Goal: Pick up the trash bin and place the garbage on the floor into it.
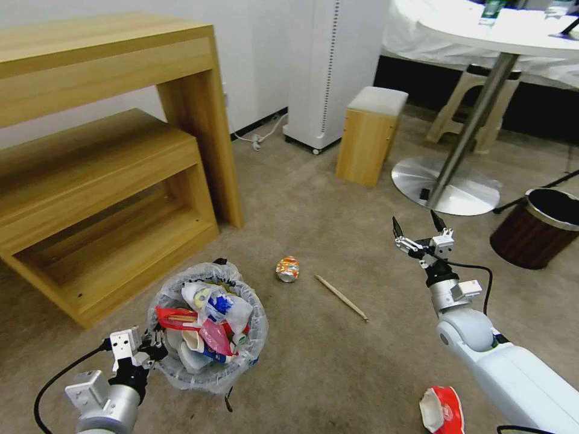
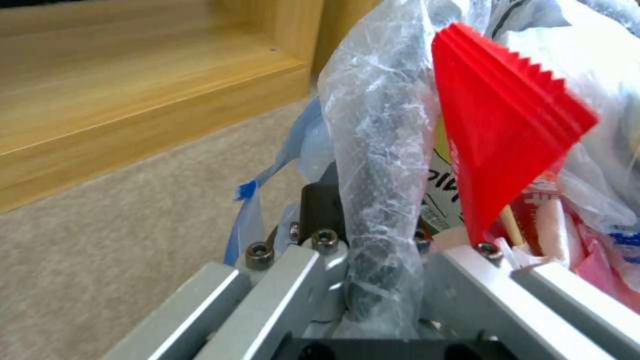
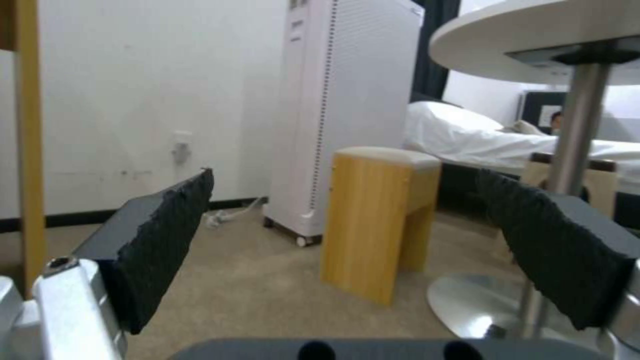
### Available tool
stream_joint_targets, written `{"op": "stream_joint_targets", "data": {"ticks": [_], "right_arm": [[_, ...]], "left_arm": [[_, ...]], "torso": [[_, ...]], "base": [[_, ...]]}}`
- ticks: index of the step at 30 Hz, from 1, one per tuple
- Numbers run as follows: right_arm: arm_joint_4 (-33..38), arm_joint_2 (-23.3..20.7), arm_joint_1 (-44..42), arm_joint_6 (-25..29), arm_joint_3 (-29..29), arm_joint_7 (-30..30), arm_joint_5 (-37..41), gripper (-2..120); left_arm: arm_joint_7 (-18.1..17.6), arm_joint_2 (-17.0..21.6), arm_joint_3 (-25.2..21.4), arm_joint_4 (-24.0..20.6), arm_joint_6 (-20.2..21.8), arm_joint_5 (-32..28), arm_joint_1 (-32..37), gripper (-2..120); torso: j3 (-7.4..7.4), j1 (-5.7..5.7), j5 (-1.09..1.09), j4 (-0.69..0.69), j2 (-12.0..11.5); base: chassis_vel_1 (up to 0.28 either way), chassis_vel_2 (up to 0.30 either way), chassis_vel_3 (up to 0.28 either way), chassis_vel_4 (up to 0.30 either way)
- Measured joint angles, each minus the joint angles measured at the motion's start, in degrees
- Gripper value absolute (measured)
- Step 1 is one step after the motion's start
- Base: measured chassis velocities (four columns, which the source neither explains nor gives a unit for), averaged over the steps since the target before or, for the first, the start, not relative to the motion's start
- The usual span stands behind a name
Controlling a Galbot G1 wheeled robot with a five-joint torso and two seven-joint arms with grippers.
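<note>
While pincer-gripped, trash bin (image 1: 208,328) litter-full

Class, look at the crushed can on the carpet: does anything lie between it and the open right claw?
Nothing visible does. Bare carpet separates the right claw from the crushed can; the wooden stick lies off to the side, nearer the robot.
</note>
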Motion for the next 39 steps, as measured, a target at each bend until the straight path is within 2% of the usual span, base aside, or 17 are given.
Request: {"op": "stream_joint_targets", "data": {"ticks": [17, 22, 25, 33, 39], "right_arm": [[-0.26, 0.77, 0.31, -0.03, -1.52, -0.18, -0.11, 100], [0.17, 0.76, 0.46, 0.17, -1.9, -1.21, 0.06, 100], [0.68, 0.48, 0.46, -0.2, -1.9, -1.51, 0.01, 100], [4.23, -2.96, -1.12, -3.37, -2.49, -3.61, 3.2, 100], [8.33, -8.32, -6.56, -8.44, -2.49, -3.36, 10.13, 100]], "left_arm": [[-0.33, 0.27, -0.04, 1.0, -0.26, -0.47, -0.83, 1], [-0.56, 0.37, -0.37, 0.99, -0.39, -0.64, -0.85, 1], [-0.63, 0.55, -0.76, 0.97, -0.4, -0.81, -0.89, 1], [-0.64, 0.33, -0.64, 1.6, -0.47, -0.72, -1.21, 1], [-0.54, -0.15, -0.11, 2.28, -0.64, -0.3, -1.89, 1]], "torso": [[0.0, 0.0, 0.0, -0.03, 0.0], [0.0, 0.0, 0.0, 0.03, 0.0], [0.0, 0.0, 0.0, 0.01, -0.01], [0.0, 0.0, 0.0, 0.01, 0.0], [0.0, 0.0, 0.0, 0.0, 0.0]], "base": [[-0.064, -0.065, -0.061, -0.055], [0.0, 0.0, 0.0, 0.0], [0.0, 0.0, 0.0, 0.0], [0.0, 0.0, 0.0, 0.0], [0.0, 0.0, 0.0, 0.0]]}}
